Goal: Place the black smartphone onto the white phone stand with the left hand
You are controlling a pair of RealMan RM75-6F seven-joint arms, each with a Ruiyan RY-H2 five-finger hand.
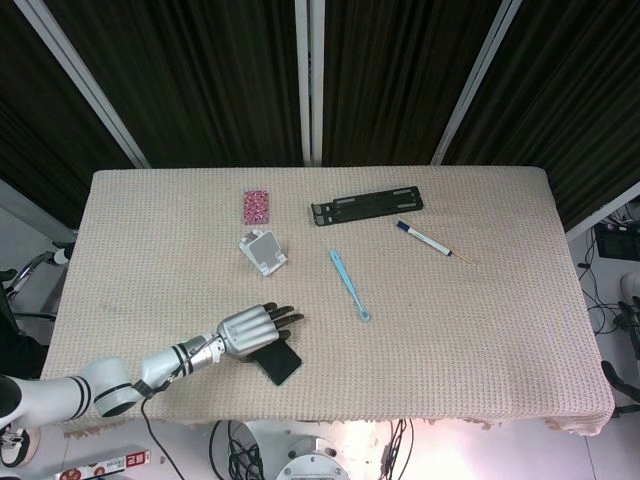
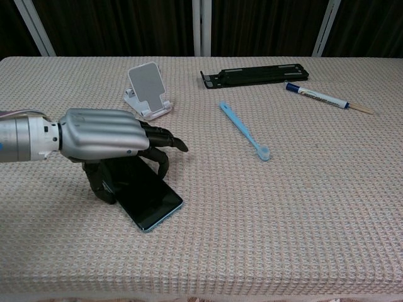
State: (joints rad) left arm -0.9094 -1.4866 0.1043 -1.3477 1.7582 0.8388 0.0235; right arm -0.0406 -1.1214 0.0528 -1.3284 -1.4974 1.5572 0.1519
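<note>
Left robot hand (image 2: 104,135) curls over the black phone (image 2: 143,194), near left on the surface (image 2: 283,207); firm grasp unconfirmed. I should secure both edges before lifting toward the far stand (image 2: 148,90).

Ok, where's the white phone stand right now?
The white phone stand sits left of centre in the chest view, beyond the left hand and black smartphone.

The left hand (image 2: 104,135) covers the far end of the black smartphone (image 2: 143,196), so you can't really tell whether it's actually gripped or just touched. Left forearm runs off the chest view's left edge. Pink thing (image 1: 257,207) near the table's back edge is too small to identify.
</note>
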